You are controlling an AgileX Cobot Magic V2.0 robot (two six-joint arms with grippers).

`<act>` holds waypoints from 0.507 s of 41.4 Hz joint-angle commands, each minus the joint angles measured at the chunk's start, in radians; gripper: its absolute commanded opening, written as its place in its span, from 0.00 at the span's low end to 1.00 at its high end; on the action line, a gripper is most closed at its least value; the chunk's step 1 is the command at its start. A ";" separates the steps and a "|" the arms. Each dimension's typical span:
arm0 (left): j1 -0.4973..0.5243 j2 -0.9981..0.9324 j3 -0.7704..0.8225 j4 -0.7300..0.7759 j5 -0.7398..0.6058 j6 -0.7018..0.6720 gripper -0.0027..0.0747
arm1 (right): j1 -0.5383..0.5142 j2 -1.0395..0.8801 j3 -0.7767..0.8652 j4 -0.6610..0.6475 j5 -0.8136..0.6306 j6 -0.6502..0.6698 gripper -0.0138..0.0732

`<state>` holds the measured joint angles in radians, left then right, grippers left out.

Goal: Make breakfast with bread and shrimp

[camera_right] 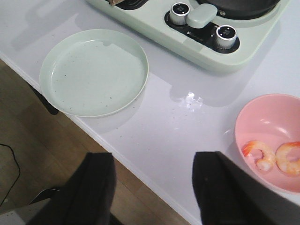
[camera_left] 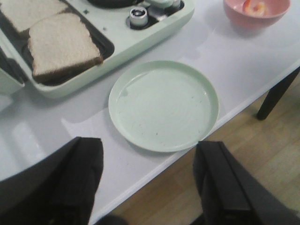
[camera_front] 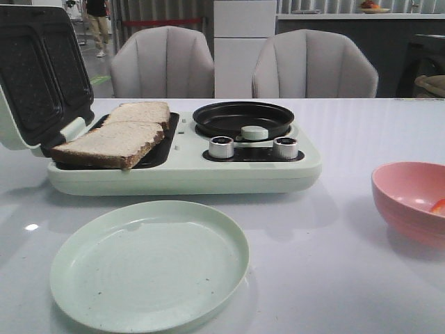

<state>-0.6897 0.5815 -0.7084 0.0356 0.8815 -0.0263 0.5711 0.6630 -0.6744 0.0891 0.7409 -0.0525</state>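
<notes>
Both bread slices (camera_front: 118,136) lie overlapping on the open sandwich press (camera_front: 181,163), lid up, presumably staged so either can be lifted out. The green plate (camera_front: 149,264) sits bare on the table (camera_front: 334,278) just in front of the press, likely the assembly spot, within reach of both arms. Two shrimp (camera_right: 274,157) rest in the pink bowl (camera_right: 262,117) off to the right, nearest the right arm. Left gripper (camera_left: 147,183) hangs over the table's near edge, jaws spread, holding nothing. Right gripper (camera_right: 152,187) likewise wide apart and empty, near the bowl. Small black pan (camera_front: 243,118) empty. No step begun yet, I judge.
</notes>
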 commanded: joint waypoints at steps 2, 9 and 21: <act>-0.001 0.124 -0.100 0.103 0.052 -0.087 0.56 | -0.001 -0.004 -0.028 -0.006 -0.073 0.001 0.70; 0.052 0.320 -0.172 0.327 0.147 -0.262 0.47 | -0.001 -0.004 -0.028 -0.006 -0.073 0.001 0.70; 0.484 0.546 -0.247 0.175 0.055 -0.134 0.25 | -0.001 -0.004 -0.028 -0.006 -0.073 0.001 0.70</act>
<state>-0.3189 1.1103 -0.9115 0.2785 1.0225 -0.2290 0.5711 0.6630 -0.6744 0.0891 0.7405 -0.0502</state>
